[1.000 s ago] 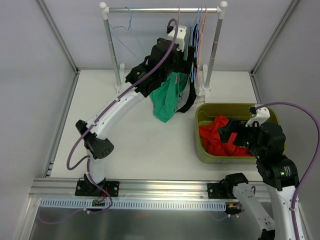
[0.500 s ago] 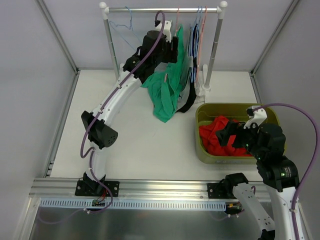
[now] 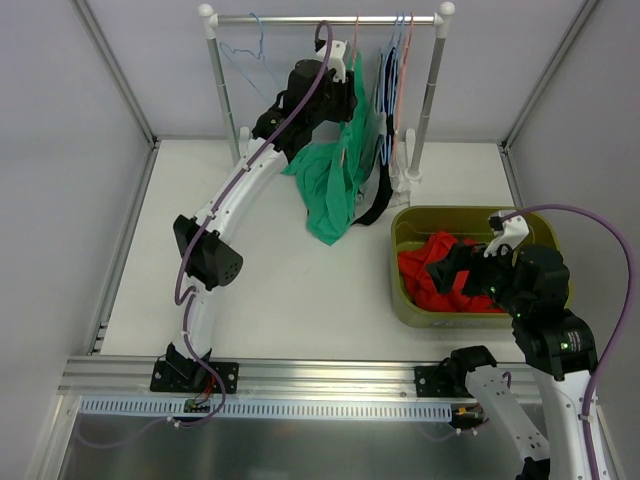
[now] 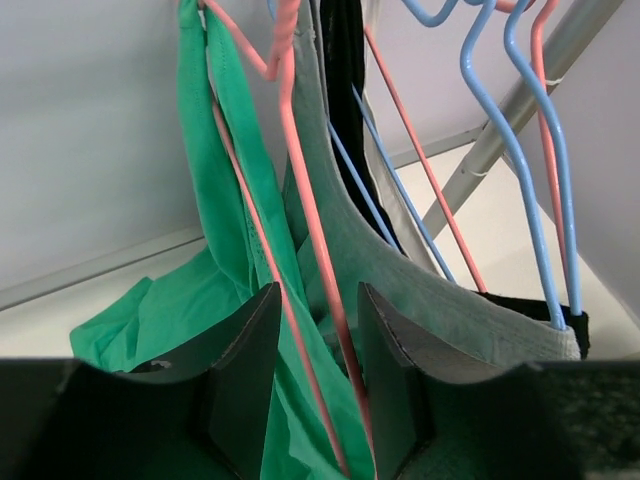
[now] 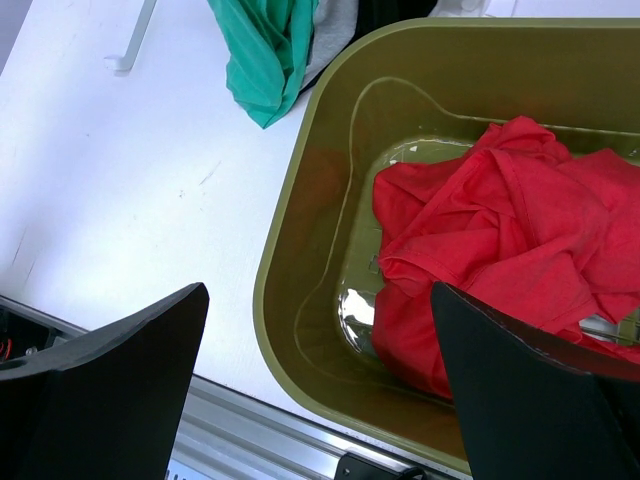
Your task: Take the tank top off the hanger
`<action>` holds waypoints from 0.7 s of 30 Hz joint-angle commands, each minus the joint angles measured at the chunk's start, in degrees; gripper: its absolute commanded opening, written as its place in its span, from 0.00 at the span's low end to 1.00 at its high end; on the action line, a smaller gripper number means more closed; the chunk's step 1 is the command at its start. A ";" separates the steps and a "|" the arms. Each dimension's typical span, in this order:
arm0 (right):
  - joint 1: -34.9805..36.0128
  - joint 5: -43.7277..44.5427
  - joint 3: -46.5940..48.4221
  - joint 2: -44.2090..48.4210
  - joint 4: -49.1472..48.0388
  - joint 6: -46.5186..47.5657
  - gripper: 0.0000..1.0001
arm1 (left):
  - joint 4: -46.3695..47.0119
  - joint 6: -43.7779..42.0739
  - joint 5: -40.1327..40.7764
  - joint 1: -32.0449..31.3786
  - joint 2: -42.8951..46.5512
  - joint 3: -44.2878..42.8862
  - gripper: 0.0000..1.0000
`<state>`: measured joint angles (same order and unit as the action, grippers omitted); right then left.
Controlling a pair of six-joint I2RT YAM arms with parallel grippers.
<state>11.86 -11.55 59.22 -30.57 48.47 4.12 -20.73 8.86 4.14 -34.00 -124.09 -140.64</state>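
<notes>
The green tank top (image 4: 235, 230) hangs on the pink hanger (image 4: 308, 205) on the rail (image 3: 320, 19), at the back of the desk (image 3: 260, 270). The left hand (image 4: 317, 300) has one finger on each side of the pink wire and the green cloth, with a small gap. I cannot tell if it is pinching. If it grabs the wire too, a pull could drag the whole hanger off, or tug the grey top (image 4: 400, 280) beside it. The cloth could also slip out. The right hand (image 5: 315, 300) is wide apart, holding nothing, over the bin (image 5: 300, 200) with the red cloth (image 5: 500, 230).
</notes>
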 commanded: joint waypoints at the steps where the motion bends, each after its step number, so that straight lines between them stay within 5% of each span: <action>1: -0.34 -2.51 1.07 -0.55 -1.71 0.45 0.99 | 3.33 -1.56 -1.86 1.04 -0.27 -2.27 0.38; 6: -0.26 -2.69 1.07 -0.37 -2.24 0.36 1.00 | 3.42 -0.96 -0.80 1.48 0.17 -2.10 0.00; 21: -0.34 -4.18 0.02 0.07 -3.38 0.10 0.99 | 4.21 5.64 8.51 -2.64 13.34 3.87 0.00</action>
<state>11.86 -14.41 59.18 -30.61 47.81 4.10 -20.45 12.14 8.54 -35.05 -118.91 -137.58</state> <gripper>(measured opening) 0.993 0.030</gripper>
